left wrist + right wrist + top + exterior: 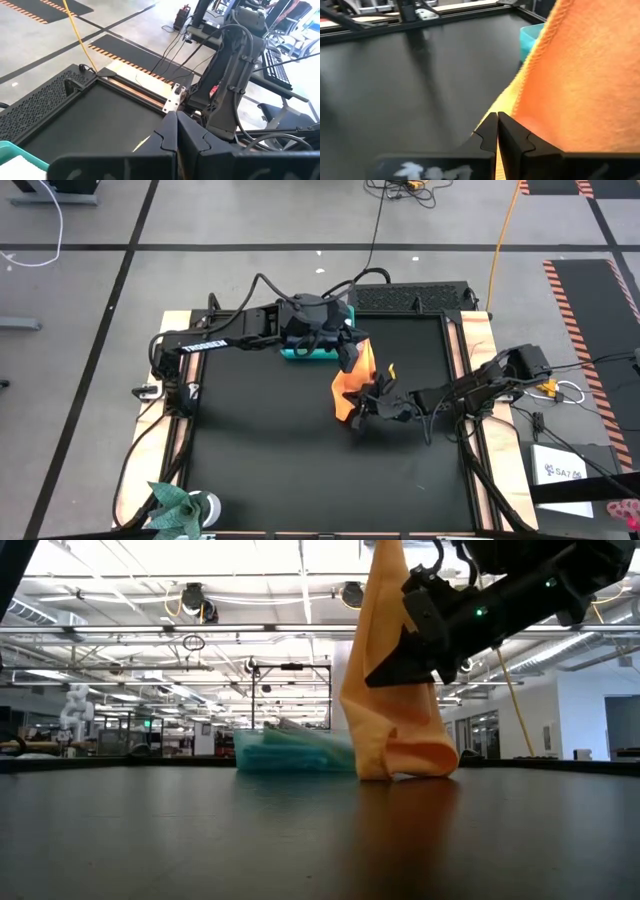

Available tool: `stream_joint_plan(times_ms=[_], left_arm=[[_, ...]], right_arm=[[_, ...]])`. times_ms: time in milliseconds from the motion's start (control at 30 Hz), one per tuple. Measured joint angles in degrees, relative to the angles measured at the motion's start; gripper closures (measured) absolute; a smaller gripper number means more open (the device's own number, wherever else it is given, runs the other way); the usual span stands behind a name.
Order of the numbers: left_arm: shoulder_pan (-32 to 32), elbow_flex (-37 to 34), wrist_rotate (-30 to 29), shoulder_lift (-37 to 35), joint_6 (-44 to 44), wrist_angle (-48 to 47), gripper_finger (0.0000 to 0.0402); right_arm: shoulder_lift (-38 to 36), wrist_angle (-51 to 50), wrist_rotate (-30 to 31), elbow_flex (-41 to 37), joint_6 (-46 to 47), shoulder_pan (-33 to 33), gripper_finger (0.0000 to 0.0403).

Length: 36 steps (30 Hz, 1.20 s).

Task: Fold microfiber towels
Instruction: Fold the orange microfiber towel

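The right claw [372, 406] sits just right of centre in the high view, its fingers [496, 131] pressed together on an edge of the orange-yellow towel [356, 383]. The left claw [350, 356] is above it in that frame, also clamped together on the same towel, at its upper part. Between the two the towel hangs in a long drape; in the low view it drops from the top of the frame, right of centre, and its lower fold [405, 755] rests on the black table [260, 450]. Just behind it, toward the centre of the low view, lies the teal bin [290, 752]; in the high view the bin [300, 354] shows under the left arm at upper centre.
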Motion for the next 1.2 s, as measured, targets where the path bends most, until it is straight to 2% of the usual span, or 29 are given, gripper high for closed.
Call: stream_joint_plan(times_ms=[267,433,667,867,1200], left_arm=[[-0.5,0.0,0.1,0.0,0.2,0.0,0.0401],[-0.5,0.0,1.3,0.0,0.3,-0.5,0.0401],[-0.5,0.0,1.3,0.0,0.3,-0.4,0.0401],[-0.5,0.0,1.2,0.0,0.3,-0.4,0.0401],[-0.5,0.0,1.2,0.0,0.0,-0.1,0.0401]], right_arm=[[-0.1,-1.4,-0.9,0.0,2.0,0.8,0.0399],[-2.7,-5.5,-1.6,0.0,2.4,1.6,0.0395],[-6.1,-9.5,-2.5,0.0,5.2,1.6,0.0334],[-5.5,-12.5,-2.4,0.0,5.1,1.6,0.0285],[-4.3,-7.4,-2.4,0.0,4.6,-0.1,0.0269]])
